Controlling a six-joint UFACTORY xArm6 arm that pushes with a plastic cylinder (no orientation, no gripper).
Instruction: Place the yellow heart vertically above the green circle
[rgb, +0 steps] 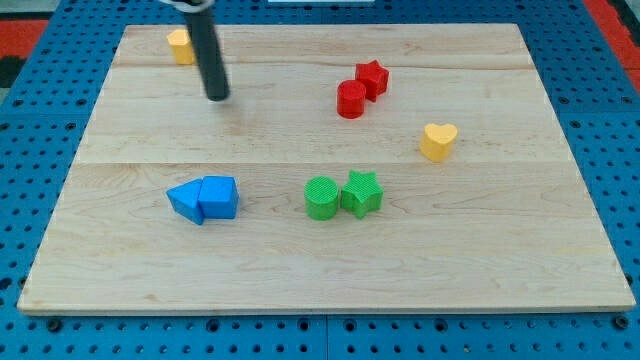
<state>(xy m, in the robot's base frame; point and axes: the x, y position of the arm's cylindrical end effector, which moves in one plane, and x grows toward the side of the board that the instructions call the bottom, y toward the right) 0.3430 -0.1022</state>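
A pale wooden board made of joined planks fills most of the view, with faint seams running across it from left to right. It lies on a blue pegboard surface dotted with regular holes, which shows along every edge. At the view's top corners a strip of red and dark material is visible; nothing more of the room can be seen. No brand, label or writing can be read anywhere.

A straight dark rod comes down from the view's top left, and my tip rests on the board in the upper left area, touching no block. The rod has no jaws, so it neither opens nor closes and holds nothing. Just to the tip's upper left, partly hidden behind the rod, sits a small yellow block whose shape is angular.

The yellow heart-shaped block stands alone toward the view's right, well apart from the tip. Below and to its left, the green circular block touches a green star-shaped block on its right. Near the top centre, a red cylinder block touches a red star-shaped block. At lower left, two blue blocks press together: a blue triangular block and a blue cube-shaped block.
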